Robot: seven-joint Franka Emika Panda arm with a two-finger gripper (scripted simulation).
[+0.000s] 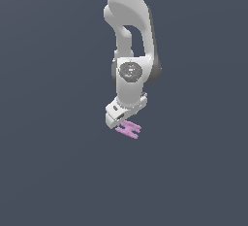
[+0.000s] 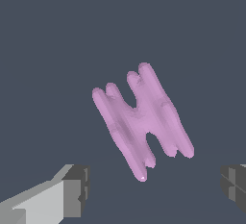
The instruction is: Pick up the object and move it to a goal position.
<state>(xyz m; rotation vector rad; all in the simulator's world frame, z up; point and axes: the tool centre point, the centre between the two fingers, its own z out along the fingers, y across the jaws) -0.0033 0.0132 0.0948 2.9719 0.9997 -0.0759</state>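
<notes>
spread-wide fingers [image 2: 154, 189] grip nothing, flanking the pink h-piece [image 2: 142, 120] with open room around.

Flat, even simulator light here, a dim slate background with no cast shadows and no glare. Both views render coarse, edges jagged and pixelated; soft shading on the white arm [image 1: 129, 50] and the pink piece.

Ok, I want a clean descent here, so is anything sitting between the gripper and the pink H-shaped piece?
Nothing visible does. The gripper is open with its fingers spread wide, and the pink H-shaped piece lies in plain sight on bare grey surface.
</notes>
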